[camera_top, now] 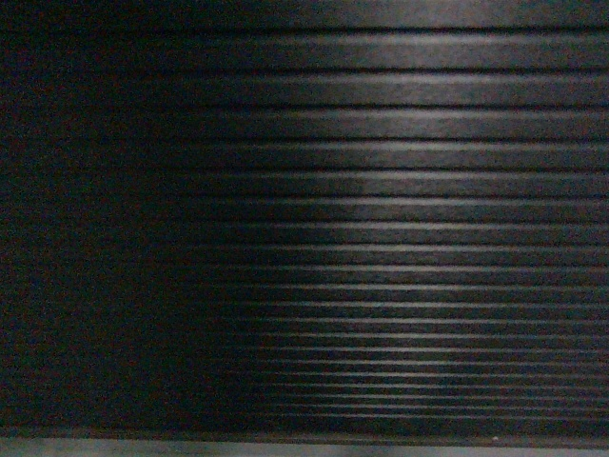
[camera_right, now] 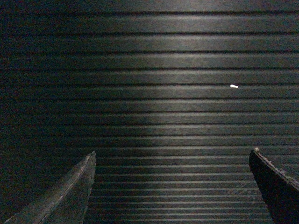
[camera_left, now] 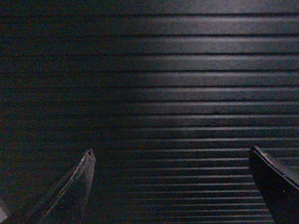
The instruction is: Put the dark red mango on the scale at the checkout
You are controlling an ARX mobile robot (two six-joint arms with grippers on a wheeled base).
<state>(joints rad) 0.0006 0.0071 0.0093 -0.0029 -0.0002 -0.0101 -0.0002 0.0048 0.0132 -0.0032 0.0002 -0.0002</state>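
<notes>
All three views are filled by the ribbed black front of the checkout point(camera_top: 381, 190), with a thin grey strip of its base point(camera_top: 304, 446) at the bottom of the head view. The left gripper point(camera_left: 170, 156) and the right gripper point(camera_right: 172, 157) both have their fingers spread wide with nothing between them (only slats show in the gap). The dark red mango and the scale are not visible in any view, and a small white speck point(camera_right: 234, 86) on one slat is too small to identify, perhaps a chip or a reflection.

Dim, grainy views: soft light grazes the ribbed bench front point(camera_top: 400, 190) from the right, left side in shadow.
</notes>
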